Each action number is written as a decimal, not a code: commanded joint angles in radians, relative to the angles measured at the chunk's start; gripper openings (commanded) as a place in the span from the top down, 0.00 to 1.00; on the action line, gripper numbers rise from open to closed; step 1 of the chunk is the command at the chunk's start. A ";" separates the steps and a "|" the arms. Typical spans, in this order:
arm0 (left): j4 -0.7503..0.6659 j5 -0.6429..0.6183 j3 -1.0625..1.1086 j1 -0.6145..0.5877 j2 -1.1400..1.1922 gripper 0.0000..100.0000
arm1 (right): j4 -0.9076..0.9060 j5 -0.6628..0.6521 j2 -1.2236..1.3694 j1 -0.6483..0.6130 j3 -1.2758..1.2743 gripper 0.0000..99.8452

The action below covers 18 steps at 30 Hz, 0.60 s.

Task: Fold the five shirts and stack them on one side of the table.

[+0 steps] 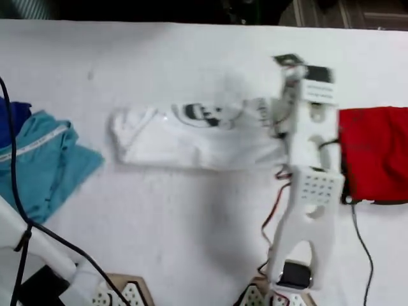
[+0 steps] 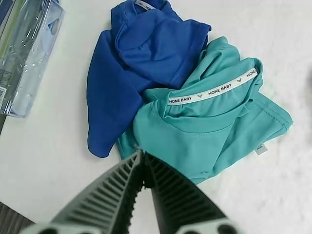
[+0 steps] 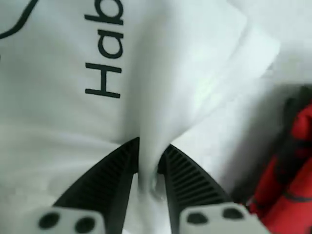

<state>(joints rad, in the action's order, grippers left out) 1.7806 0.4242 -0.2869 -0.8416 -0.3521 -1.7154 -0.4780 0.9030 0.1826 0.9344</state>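
Note:
A white shirt (image 1: pixel 191 137) with a black print lies folded lengthwise across the middle of the table. My right gripper (image 1: pixel 280 124) is shut on its right end, pinching a ridge of white shirt (image 3: pixel 161 97) fabric between the right gripper (image 3: pixel 148 161) fingers. A red shirt (image 1: pixel 373 153) lies folded at the right edge, and the red shirt (image 3: pixel 287 180) lies apart from the white one. A teal shirt (image 1: pixel 48 159) and a blue shirt (image 1: pixel 13 121) lie crumpled at the left. My left gripper (image 2: pixel 144 168) hovers shut over the teal shirt (image 2: pixel 209 131) beside the blue shirt (image 2: pixel 136 63).
A clear plastic container (image 2: pixel 27 53) stands beside the blue shirt. Black cables (image 1: pixel 19 191) run across the table's front left, and red wires (image 1: pixel 274 204) trail along the right arm. The arms' bases (image 1: pixel 127 293) sit at the front edge.

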 commanded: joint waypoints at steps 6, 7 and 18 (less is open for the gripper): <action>-0.003 0.002 -0.002 0.044 -0.024 0.97 | -0.008 -0.091 -0.208 0.015 0.037 0.98; -0.003 0.002 -0.002 0.058 -0.024 0.97 | -0.008 -0.091 -0.242 -0.008 0.011 0.98; -0.002 -0.003 -0.002 0.091 -0.030 0.97 | 0.015 -0.005 -0.607 -0.458 -0.347 0.98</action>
<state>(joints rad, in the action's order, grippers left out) 1.7806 0.4242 -0.2869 -0.7603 -0.3521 -1.7169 -0.5393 0.3828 -0.1626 0.5999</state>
